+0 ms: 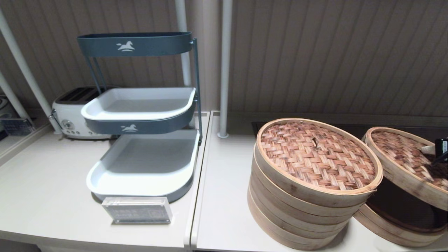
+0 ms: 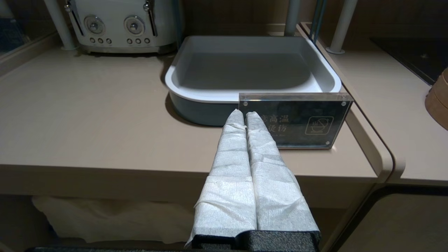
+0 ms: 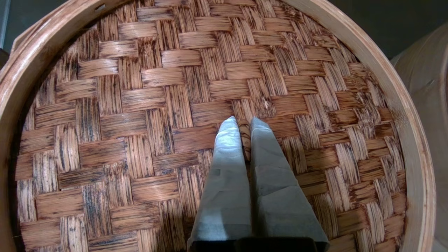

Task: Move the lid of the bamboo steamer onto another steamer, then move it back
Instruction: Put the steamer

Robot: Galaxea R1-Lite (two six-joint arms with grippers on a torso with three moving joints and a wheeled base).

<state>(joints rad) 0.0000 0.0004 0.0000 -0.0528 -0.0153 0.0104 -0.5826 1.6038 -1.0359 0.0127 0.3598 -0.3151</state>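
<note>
The bamboo steamer lid [image 1: 402, 157], woven reddish-brown with a pale rim, hangs tilted above the low steamer [image 1: 392, 227], whose dark inside shows beneath it. My right gripper [image 3: 244, 122] is shut on the lid's small centre loop [image 3: 244, 134]; in the head view it [image 1: 434, 168] shows only at the right edge. Just left stands the tall stack of pale tiers [image 1: 297, 217], with its own woven lid [image 1: 316, 155] on top. My left gripper [image 2: 244, 113] is shut and empty, low before the counter's front edge.
A three-tier grey and white tray rack [image 1: 140, 157] stands on the left counter, with an acrylic sign [image 1: 137, 210] in front and a white toaster [image 1: 71, 115] behind. White poles [image 1: 224, 70] rise at the back. A dark cooktop [image 1: 350, 127] lies behind the steamers.
</note>
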